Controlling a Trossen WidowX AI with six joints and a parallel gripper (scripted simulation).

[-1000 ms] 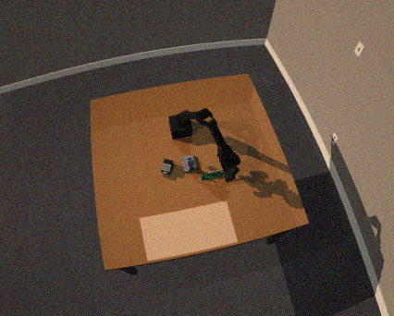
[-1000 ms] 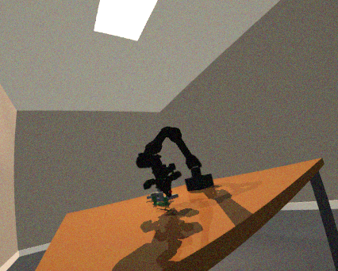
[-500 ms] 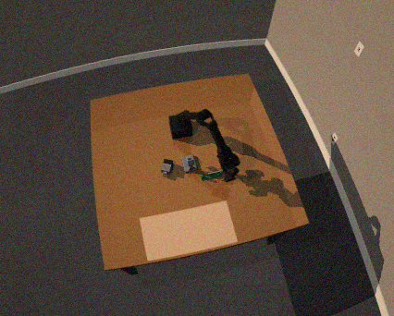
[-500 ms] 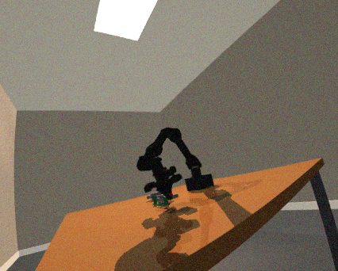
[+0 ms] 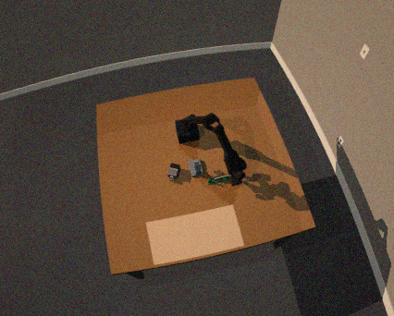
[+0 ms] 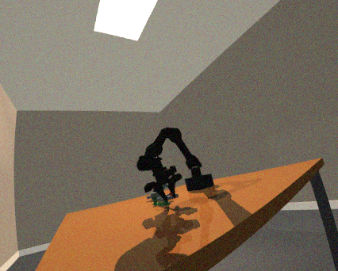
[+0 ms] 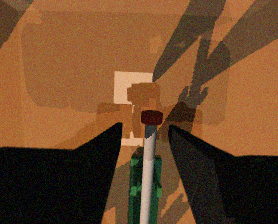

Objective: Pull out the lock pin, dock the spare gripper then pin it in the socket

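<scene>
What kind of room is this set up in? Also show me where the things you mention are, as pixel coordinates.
Probably a plain indoor workroom or lab: a robot arm (image 5: 225,140) (image 6: 171,133) stands on a wooden table (image 5: 129,139) (image 6: 278,178), with a bright ceiling light panel (image 6: 124,17) overhead and bare walls.
</scene>
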